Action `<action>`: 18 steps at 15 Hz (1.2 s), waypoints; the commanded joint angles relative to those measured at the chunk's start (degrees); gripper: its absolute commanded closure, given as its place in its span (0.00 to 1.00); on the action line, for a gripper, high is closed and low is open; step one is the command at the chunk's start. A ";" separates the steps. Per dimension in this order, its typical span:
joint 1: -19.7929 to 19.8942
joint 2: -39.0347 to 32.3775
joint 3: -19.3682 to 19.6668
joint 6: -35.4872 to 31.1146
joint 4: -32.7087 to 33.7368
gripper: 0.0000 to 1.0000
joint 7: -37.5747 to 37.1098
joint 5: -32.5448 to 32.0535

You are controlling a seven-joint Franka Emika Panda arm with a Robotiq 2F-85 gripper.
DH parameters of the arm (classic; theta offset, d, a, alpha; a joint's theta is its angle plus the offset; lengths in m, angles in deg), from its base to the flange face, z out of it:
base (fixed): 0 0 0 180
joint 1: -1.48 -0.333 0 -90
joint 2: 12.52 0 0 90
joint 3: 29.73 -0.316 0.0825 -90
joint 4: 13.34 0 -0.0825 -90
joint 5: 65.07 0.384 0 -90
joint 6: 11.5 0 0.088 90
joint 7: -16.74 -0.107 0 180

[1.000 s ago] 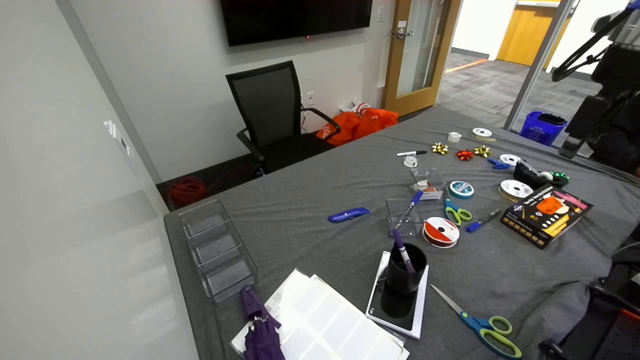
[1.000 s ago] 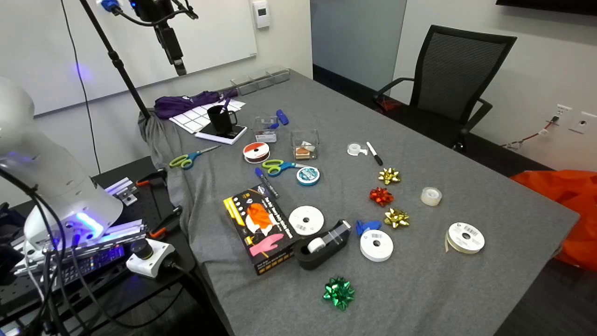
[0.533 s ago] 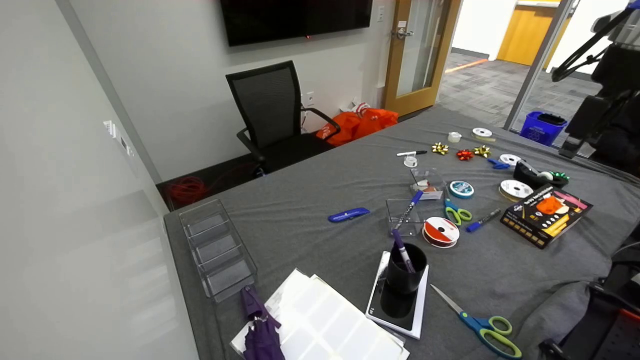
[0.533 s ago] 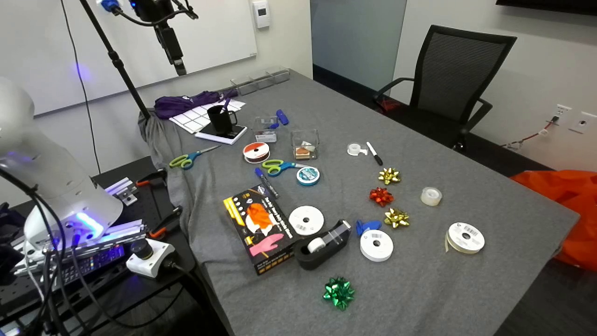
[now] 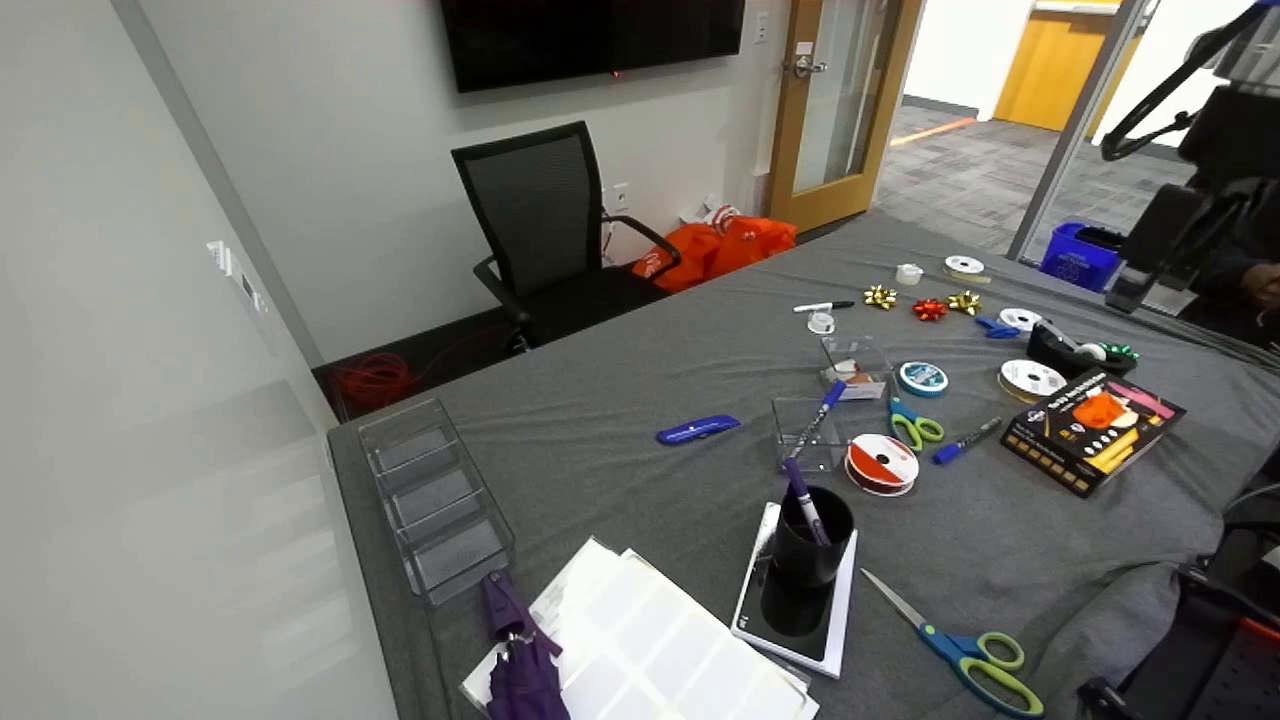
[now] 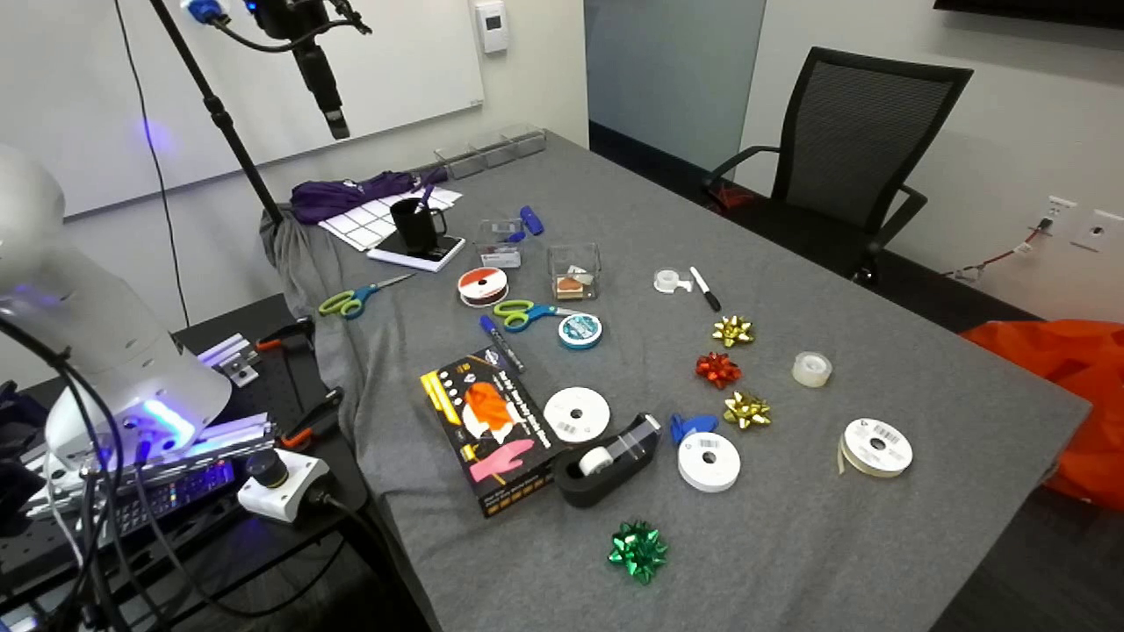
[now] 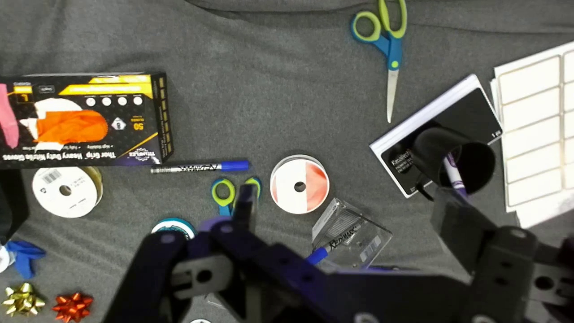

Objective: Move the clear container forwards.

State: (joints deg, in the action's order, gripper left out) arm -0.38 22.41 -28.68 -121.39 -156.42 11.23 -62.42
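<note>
Two small clear plastic containers stand on the grey cloth; I cannot tell which one the task means. A clear container with a blue marker in it (image 5: 790, 455) shows in both exterior views (image 6: 486, 231) and in the wrist view (image 7: 376, 224). Another clear container with small brown and white pieces in it (image 6: 590, 256) is beside it, mostly hidden in the wrist view. My gripper (image 7: 347, 197) is open and empty, its fingers wide apart. It hangs high above the table (image 6: 338, 127). In the wrist view the marker's container appears between the fingers, well below them.
A red-and-white ribbon spool (image 5: 882, 465) touches or nearly touches the marker's container. Scissors (image 6: 527, 314), a teal spool (image 6: 580, 331) and a blue cutter (image 5: 697, 430) lie around. A black mug (image 5: 812, 540) stands on a tablet box (image 5: 838, 640). Large divided clear trays (image 5: 437, 500) stand at the edge.
My gripper has shifted very slightly, a little to the left in an exterior view. The containers and the other things on the table have not moved.
</note>
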 commanded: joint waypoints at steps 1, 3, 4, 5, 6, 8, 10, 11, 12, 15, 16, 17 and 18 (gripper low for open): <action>1.47 -5.32 -1.41 -4.81 2.99 0.00 -7.77 5.97; 2.00 -8.50 -1.96 -9.59 4.44 0.00 -12.63 8.31; 2.40 -10.38 -2.43 -12.61 5.05 0.00 -15.31 8.80; 2.78 -12.16 -2.83 -15.58 5.57 0.00 -17.96 9.06; 3.29 -13.92 -3.32 -18.39 6.04 0.00 -20.94 8.76; 4.50 -17.41 -4.66 -23.23 6.73 0.00 -27.85 7.28; 5.60 -20.99 -6.11 -26.82 7.55 0.00 -35.60 5.61; 5.92 -22.53 -6.62 -28.10 7.99 0.00 -39.70 4.60; 6.03 -24.71 -7.23 -29.14 8.86 0.00 -44.39 3.33; 5.28 -29.88 -7.74 -29.56 11.99 0.00 -57.67 -0.96; 4.62 -31.51 -7.50 -28.56 13.26 0.00 -60.13 -2.07; 3.93 -32.89 -7.17 -28.09 14.36 0.00 -61.76 -2.69; 3.14 -34.58 -6.81 -27.21 15.60 0.00 -61.41 -3.04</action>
State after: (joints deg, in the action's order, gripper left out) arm 3.79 -6.82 -35.72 -150.66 -145.53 -47.33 -63.93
